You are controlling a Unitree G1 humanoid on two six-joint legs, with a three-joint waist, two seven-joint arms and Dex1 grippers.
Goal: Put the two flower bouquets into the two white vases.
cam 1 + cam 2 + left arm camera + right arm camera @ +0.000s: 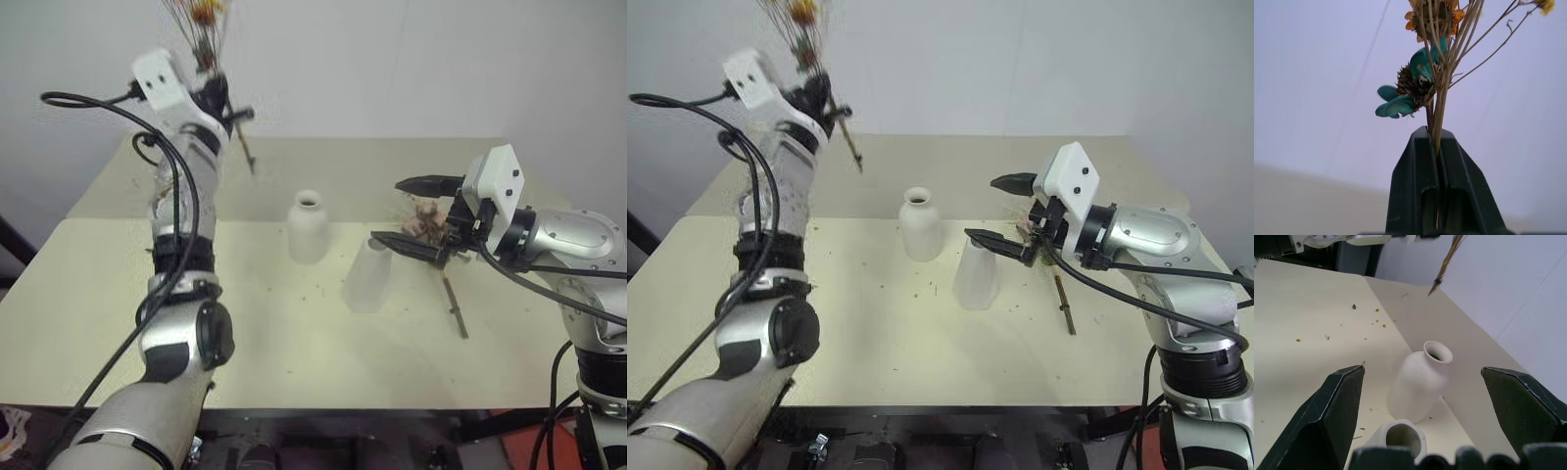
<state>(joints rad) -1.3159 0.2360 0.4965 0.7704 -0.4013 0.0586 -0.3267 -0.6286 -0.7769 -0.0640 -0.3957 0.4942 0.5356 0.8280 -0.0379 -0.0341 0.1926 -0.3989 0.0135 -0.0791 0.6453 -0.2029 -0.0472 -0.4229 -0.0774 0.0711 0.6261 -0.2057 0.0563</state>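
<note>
From my head cameras, my left gripper [217, 98] is raised high over the far left of the table [98, 294], clenched on the stems of the small dried-flower bunch [201, 24]. The heads point up and the stem ends [247, 157] hang down and toward the middle. The bottle-shaped vase [308, 227] stands below and to the right of those ends, well apart, mouth up. So I judge the stems must swing nearer upright and travel right and down to meet it. My left arm is the nearer one to that vase.

My right gripper [1004, 211] hangs with fingers spread wide, empty, just over the tapered vase [975, 277]. The rose bouquet [428, 221] lies on the table behind it, its long stem [455, 305] running toward me.

Left wrist view: my two fingers [1415, 191] pinch the thin stems, a teal-petalled flower [1408, 93] just above them.

Right wrist view: both vases sit between my parted fingers [1334, 406], the dangling stem ends above.
</note>
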